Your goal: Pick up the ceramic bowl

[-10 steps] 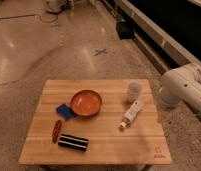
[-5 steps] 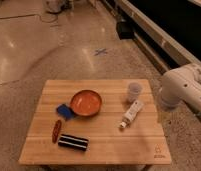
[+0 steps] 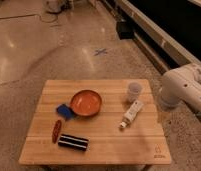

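Observation:
The ceramic bowl (image 3: 86, 102) is round, shallow, glossy orange-red with a darker rim. It sits upright at the middle of the wooden table (image 3: 109, 150), slightly left of centre. White arm segments (image 3: 181, 89) show at the right edge, beside the table's right side and apart from the bowl. My gripper itself is in view at the arm's lower end, its fingers dim and partly hidden.
A blue flat item (image 3: 65, 111) touches the bowl's left edge. A red-brown packet (image 3: 56, 130) and a black-and-white striped bar (image 3: 73, 142) lie front left. A white tube (image 3: 131, 113) and a small translucent cup (image 3: 134, 91) are right of the bowl. A blue tape cross (image 3: 100, 51) marks the floor.

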Available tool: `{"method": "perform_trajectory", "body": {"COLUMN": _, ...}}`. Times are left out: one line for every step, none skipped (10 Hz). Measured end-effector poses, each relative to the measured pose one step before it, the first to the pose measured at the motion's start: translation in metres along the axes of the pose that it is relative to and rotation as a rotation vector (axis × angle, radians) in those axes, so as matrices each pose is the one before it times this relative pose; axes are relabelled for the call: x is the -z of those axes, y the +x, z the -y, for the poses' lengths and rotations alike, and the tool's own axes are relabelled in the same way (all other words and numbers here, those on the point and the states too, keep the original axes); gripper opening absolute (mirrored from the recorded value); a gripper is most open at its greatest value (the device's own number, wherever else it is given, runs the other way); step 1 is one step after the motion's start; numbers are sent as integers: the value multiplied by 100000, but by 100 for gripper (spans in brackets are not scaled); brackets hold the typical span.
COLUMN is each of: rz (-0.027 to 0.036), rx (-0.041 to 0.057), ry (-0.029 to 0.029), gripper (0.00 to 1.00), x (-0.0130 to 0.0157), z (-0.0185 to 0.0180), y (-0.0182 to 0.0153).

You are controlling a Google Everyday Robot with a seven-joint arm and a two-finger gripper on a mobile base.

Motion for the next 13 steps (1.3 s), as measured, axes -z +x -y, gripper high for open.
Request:
{"method": "perform_trajectory", "body": {"rz": 2, "rx": 8, "ry": 1, "gripper": 65, "x": 0, "z": 2, "y": -5}}
{"method": "perform_trajectory", "body": {"rz": -13, "rx": 0, "ry": 6, "gripper": 65, "x": 0, "z": 0, "y": 6}}
{"method": "perform_trajectory", "body": {"rz": 1, "rx": -4, "ry": -2, "gripper": 65, "x": -1, "z": -1, "y": 1}}
{"method": "perform_trajectory", "body": {"rz": 7, "rx": 2, "ry": 0, "gripper": 65, "x": 2, "z": 1, "y": -4}}
{"method": "perform_trajectory", "body": {"rz": -5, "rx": 4, "ry": 4, "gripper": 65, "x": 1, "z": 1, "y": 1}}
{"method": "perform_trajectory", "body": {"rz": -2, "rx": -2, "ry": -7, "gripper": 65, "x": -2, "z": -3, "y": 2}}
{"method": "perform_trajectory", "body": {"rz": 2, "rx": 0, "ry": 8, "gripper": 65, "x": 2, "z": 3, "y": -1}}
{"method": "perform_trajectory", "body": {"rz": -5, "rx": -2, "ry": -6, "gripper": 65, "x": -1, "z": -3, "y": 4}}
{"method": "perform_trajectory", "body": {"rz": 23, "rx": 87, "ry": -28, "gripper": 65, "x": -16, "z": 4, "y": -19}}
{"method": "perform_trajectory", "body": {"rz": 202, "rx": 673, "ry": -243, "gripper": 65, "x": -146, "z": -59, "y": -139}}
{"method": "perform_trajectory", "body": {"rz": 2903, "rx": 4914, "ry": -1387, "gripper": 65, "x": -874, "z": -32, "y": -2259}}
{"method": "perform_trajectory", "body": {"rz": 3473, "rx": 5976, "ry": -1420, "gripper": 65, "x": -1173, "z": 172, "y": -3047}}
{"method": "perform_trajectory", "body": {"rz": 2715, "rx": 4208, "ry": -1376, "gripper": 65, "x": -1071, "z": 145, "y": -2332}}
